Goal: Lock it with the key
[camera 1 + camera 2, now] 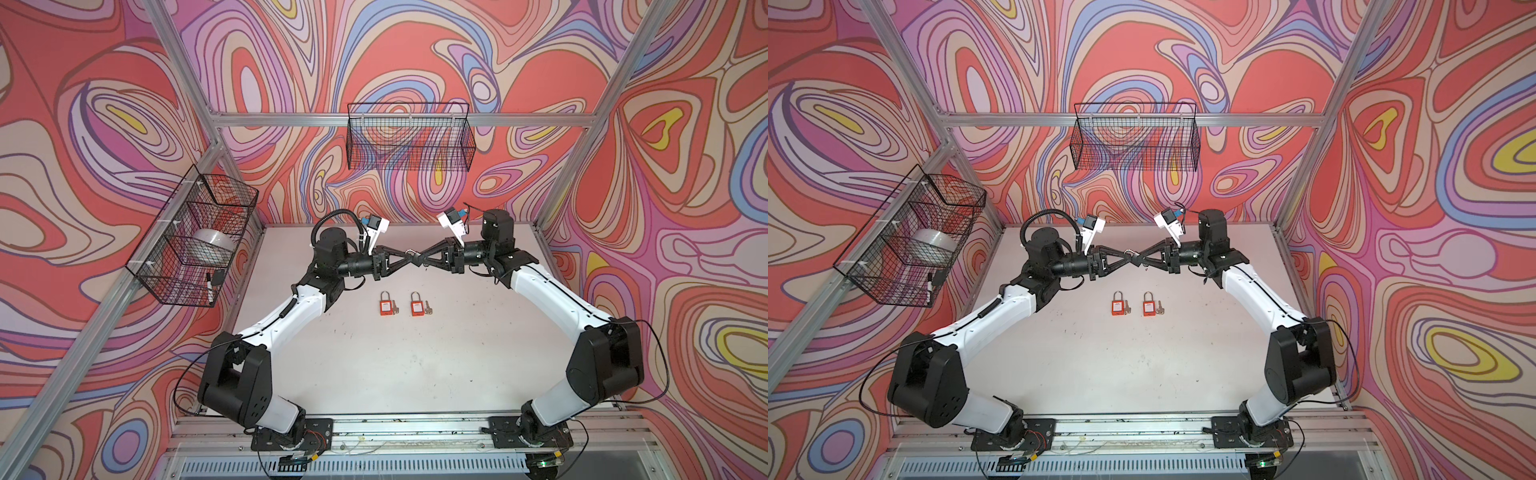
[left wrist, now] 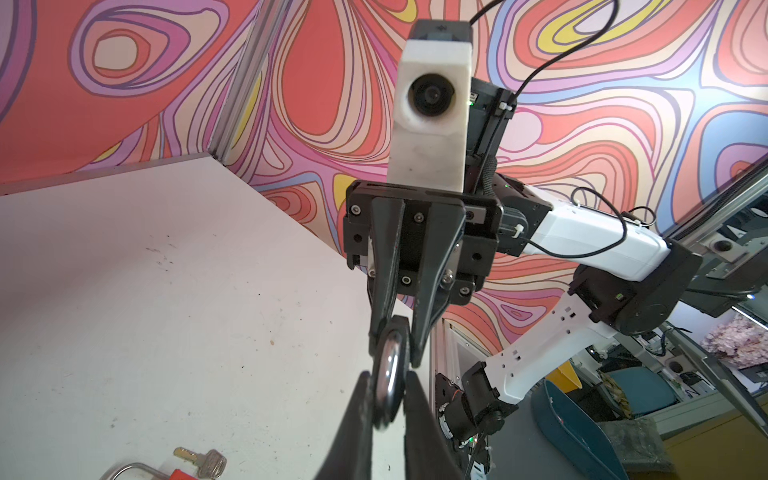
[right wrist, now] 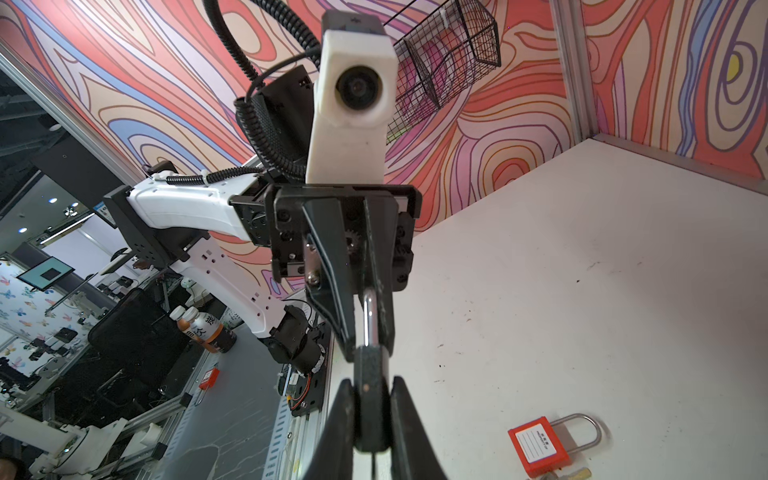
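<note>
1. Nearest the left wrist camera, the left pincer (image 2: 386,376) is seen clamped on the steel shackle (image 2: 390,365) of a padlock, with its fingers (image 2: 357,424) drawn tight against the bar.
2. Directly opposite, tip to tip with it, the right pincer (image 3: 370,382) is closed on the dark body of that padlock (image 3: 370,415). Its jaws are kept apart only by the thickness of the body.
3. The padlock is thus held in the air between the two pincers, well above the surface (image 1: 374,365), and the shackle runs from the right pincer straight into the left one.
4. Below the pincers and back toward the arm bases, a red padlock (image 1: 386,308) and a second red padlock (image 1: 417,308) are laid side by side on the surface. A key (image 1: 396,308) lies just beside the first and another key (image 1: 428,308) just beside the second. Neither pincer is near them.
5. Whether a key is seated in the held padlock cannot be told, since its keyway is hidden.
6. The step in hand is judged to be the handing over of the padlock from the right pincer to the left: the body is braced on one side and the bar is gripped on the other.
7. For the next move, the right pincer is probably to open and let go of the body while the left keeps the shackle. If a key must then be turned, a key would have to be lifted flat off the surface, and its blade lined up with the keyway.
</note>
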